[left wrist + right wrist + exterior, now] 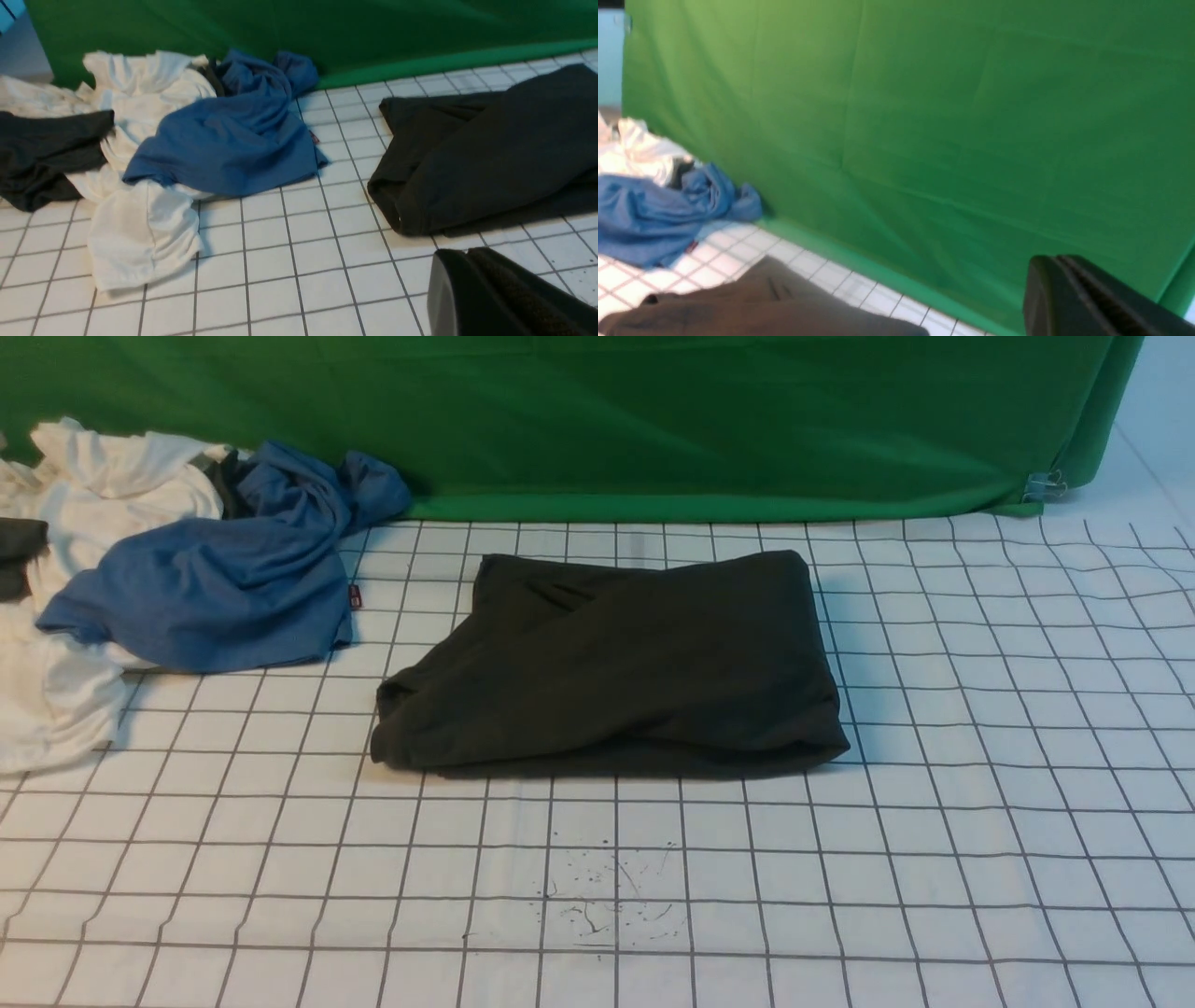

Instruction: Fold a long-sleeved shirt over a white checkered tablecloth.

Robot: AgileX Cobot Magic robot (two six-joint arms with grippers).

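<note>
Currently the folded black cotton long-sleeved shirt (611, 667) lies flat on the white checkered tablecloth (980, 821), long axis left-right. Left gripper (472, 261) and right gripper (1057, 266): jaws together, empty.

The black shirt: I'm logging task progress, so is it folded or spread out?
Folded. The long-sleeved shirt lies as a compact layered rectangle on the white checkered tablecloth, no sleeves trailing out.
</note>
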